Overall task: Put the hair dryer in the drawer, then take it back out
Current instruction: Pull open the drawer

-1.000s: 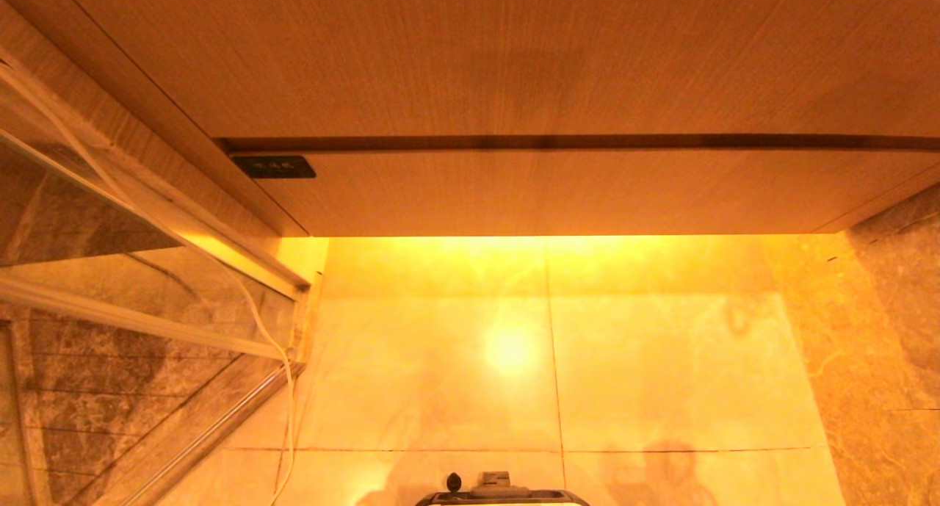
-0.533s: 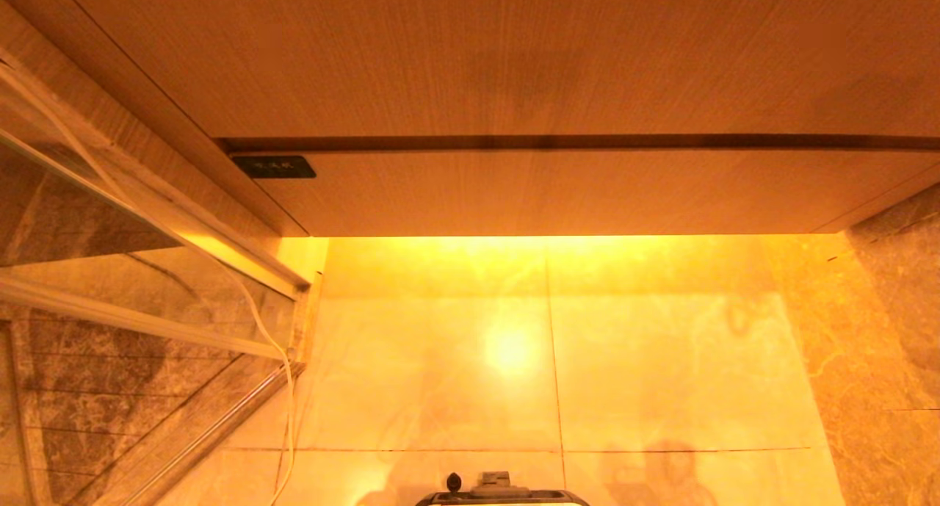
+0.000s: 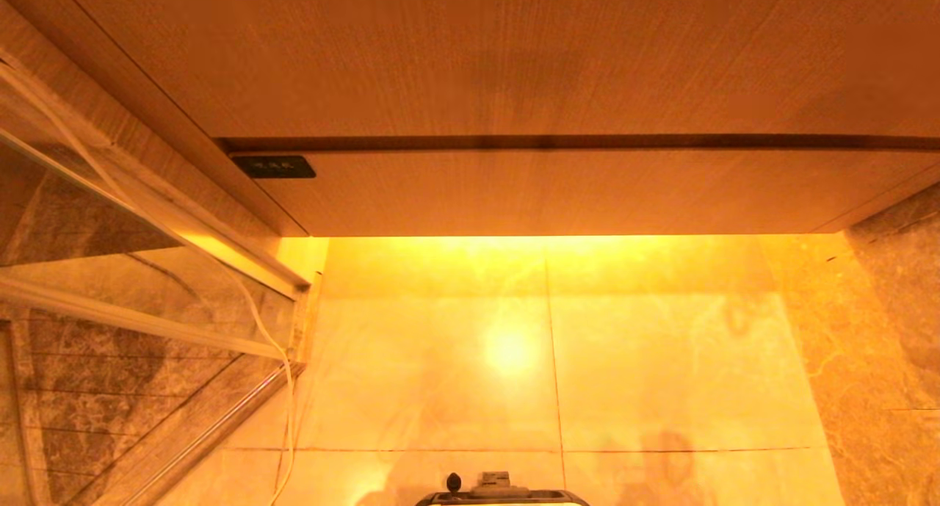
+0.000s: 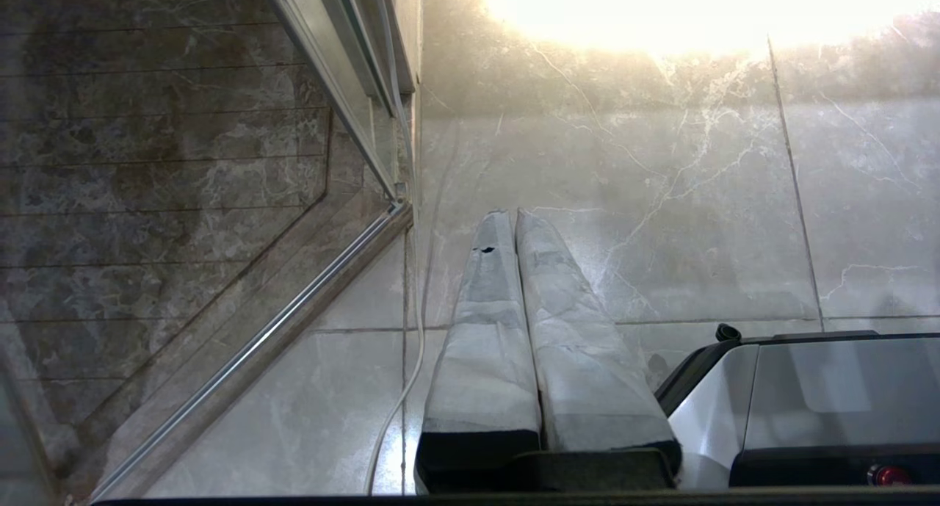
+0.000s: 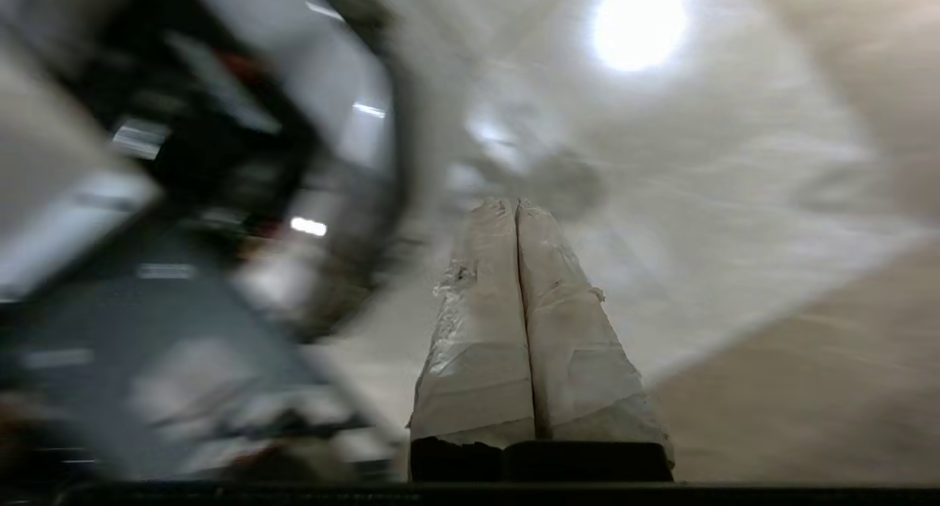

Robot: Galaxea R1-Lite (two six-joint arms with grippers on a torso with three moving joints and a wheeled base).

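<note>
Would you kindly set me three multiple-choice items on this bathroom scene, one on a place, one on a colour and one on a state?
1. Where on the drawer front is the small label?
A. at its upper left corner
B. in its middle
C. at its lower right corner

2. What colour is that label?
A. white
B. black
C. red

3. How does the drawer stand?
A. pulled fully out
B. closed
C. lifted out onto the floor

Answers:
1 A: the head view shows the label at the front's top left, just under the upper panel.
2 B: it is a dark black strip against the wood grain.
3 B: only the flat front shows, with a thin dark gap under the upper panel and no inside in sight.

No hair dryer shows in any view. The left hand and right hand are both shut and empty.
</note>
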